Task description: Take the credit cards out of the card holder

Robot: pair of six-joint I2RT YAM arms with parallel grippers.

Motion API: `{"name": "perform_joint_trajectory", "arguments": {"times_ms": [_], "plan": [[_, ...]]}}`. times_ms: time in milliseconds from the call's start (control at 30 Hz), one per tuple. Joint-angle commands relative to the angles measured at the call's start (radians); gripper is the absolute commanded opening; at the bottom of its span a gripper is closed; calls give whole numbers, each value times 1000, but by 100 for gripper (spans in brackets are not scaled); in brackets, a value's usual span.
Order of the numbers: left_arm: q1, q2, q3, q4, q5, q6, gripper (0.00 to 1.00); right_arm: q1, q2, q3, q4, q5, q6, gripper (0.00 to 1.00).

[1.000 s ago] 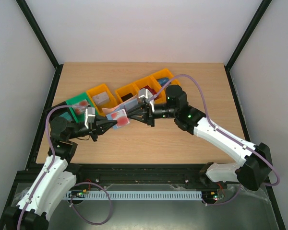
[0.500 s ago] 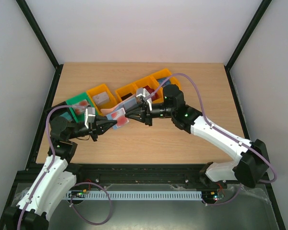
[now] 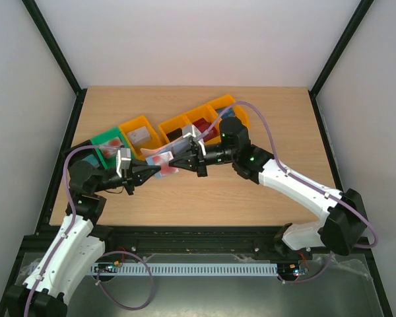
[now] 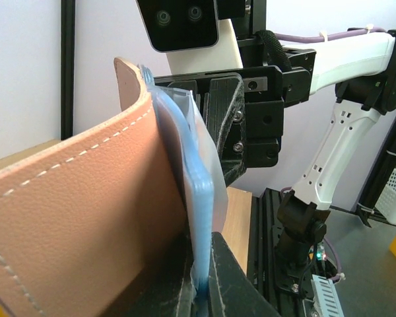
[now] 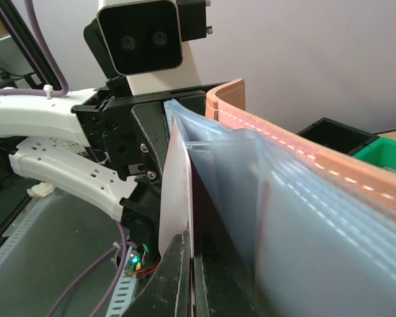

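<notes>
Reaching further left than a second ago, the right arm has slid in along the row of bins, and the right gripper (image 3: 169, 160) has closed its jaws at the card holder (image 3: 161, 164). The left arm has not shifted.

Both grippers meet nose to nose above the left half of the table (image 3: 251, 191), just near of the bins, with the card holder lifted between them. The left gripper (image 3: 153, 171) is clamped tight on the near-left end of it. From the left wrist the tan stitched outside (image 4: 72, 218) curves up on the left, and the blue lining (image 4: 199, 198) stands right beside it, running down between the black fingers.

From the right wrist, the right gripper (image 5: 188, 281) is pinched narrow on the lower edge of a thin pale pink card (image 5: 175, 191). That card stands upright against the clear blue pockets, with the tan cover (image 5: 303, 148) arching over to the right. How far the card sits out of its pocket I cannot tell.

Behind them on the table stand a green bin (image 3: 107, 146) at far left, a yellow bin (image 3: 140, 132) next to it, and the orange bins (image 3: 204, 117) running off to the far right.
</notes>
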State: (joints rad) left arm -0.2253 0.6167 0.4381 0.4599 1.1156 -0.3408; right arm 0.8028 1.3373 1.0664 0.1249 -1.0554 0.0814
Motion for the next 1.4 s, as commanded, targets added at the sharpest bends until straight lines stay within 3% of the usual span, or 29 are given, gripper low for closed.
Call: {"name": "perform_joint_trajectory", "arguments": {"times_ms": [0, 333, 500, 967, 1067, 1200, 1367], "plan": [[-11, -11, -6, 33, 41, 29, 2, 2, -39, 1, 43, -7, -23, 2], [-11, -15, -13, 48, 41, 10, 12, -39, -60, -3, 3, -7, -38, 2], [-10, -13, -12, 49, 42, 10, 2, -47, -62, 2, -30, 0, -57, 2], [-9, -14, -25, -64, -46, 31, 2, -118, -150, 7, -234, 272, -167, 2], [-7, 2, -53, -102, -118, -25, 2, -160, -199, -17, -201, 356, -128, 2], [-19, 84, -140, -82, -141, -219, 2, -192, -248, -21, -204, 382, -108, 2], [-125, 190, -233, -27, -196, -361, 2, -193, -252, -18, -216, 357, -97, 2]]}}
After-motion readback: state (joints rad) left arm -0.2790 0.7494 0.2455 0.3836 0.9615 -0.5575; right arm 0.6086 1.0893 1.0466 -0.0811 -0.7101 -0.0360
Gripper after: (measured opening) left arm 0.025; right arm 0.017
